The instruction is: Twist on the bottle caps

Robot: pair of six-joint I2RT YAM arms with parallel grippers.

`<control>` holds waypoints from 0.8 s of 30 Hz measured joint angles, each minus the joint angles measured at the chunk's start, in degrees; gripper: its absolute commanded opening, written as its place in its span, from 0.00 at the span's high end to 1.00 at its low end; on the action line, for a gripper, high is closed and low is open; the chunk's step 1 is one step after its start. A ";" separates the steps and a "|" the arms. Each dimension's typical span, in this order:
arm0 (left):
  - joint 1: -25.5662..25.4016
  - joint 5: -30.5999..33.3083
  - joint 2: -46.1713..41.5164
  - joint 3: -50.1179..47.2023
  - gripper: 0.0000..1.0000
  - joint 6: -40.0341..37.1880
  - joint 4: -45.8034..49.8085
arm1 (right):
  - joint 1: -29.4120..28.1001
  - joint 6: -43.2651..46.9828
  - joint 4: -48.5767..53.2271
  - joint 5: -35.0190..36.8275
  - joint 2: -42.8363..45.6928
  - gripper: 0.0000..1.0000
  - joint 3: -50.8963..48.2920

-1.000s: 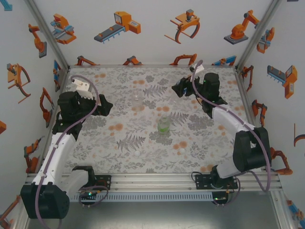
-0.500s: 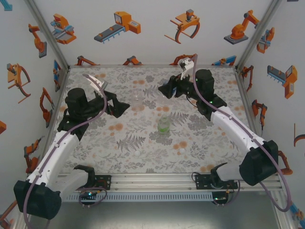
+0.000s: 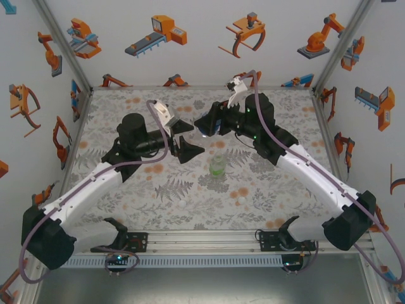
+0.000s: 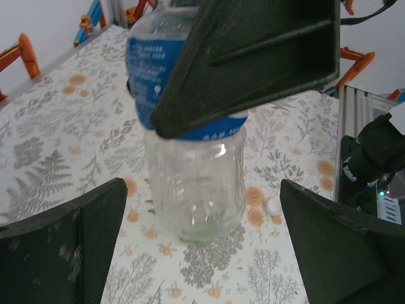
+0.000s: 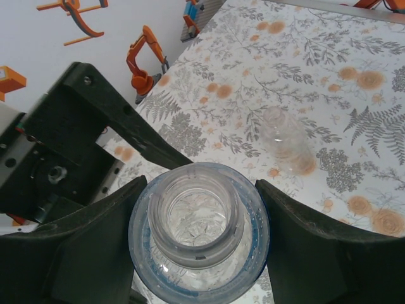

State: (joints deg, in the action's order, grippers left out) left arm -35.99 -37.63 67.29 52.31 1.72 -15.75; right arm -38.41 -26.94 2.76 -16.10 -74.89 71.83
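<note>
My right tool [image 5: 199, 244] is closed on the uncapped transparent plastic bottle with the blue label [image 4: 196, 183], centre of the left wrist view; my left tool [image 4: 202, 250] stands wide open, empty, facing it.

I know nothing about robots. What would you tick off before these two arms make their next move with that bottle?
1. Bottle gripped: ok. The right gripper has a finger against each side of the blue-label bottle.
2. Bottle mouth free for a cap: ok. It is open, with no cap on it.
3. Left gripper carrying a cap: not ok. It is open and empty, facing the bottle.
4. Caps available: ok. White bottle caps lie loose on the table.
5. Bottle resting on the table or lifted: lifted.
</note>
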 measured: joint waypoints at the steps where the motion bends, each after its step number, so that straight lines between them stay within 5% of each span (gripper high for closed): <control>1: -0.48 -0.17 0.81 0.35 0.03 0.02 -0.85 | -0.28 -0.35 -0.04 0.17 0.20 0.64 0.00; 11: -1.86 -1.55 5.49 1.46 0.24 2.84 -8.61 | -1.60 -1.81 -1.55 0.35 2.91 0.67 -0.39; 24: -1.90 -5.75 7.87 2.40 0.35 5.73 -13.22 | -1.92 -2.21 -4.04 0.52 3.78 0.68 -0.74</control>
State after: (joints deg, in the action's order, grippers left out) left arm -37.89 -43.38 75.16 54.72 7.44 -28.97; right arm -40.34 -29.15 -1.28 -15.57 -71.11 71.09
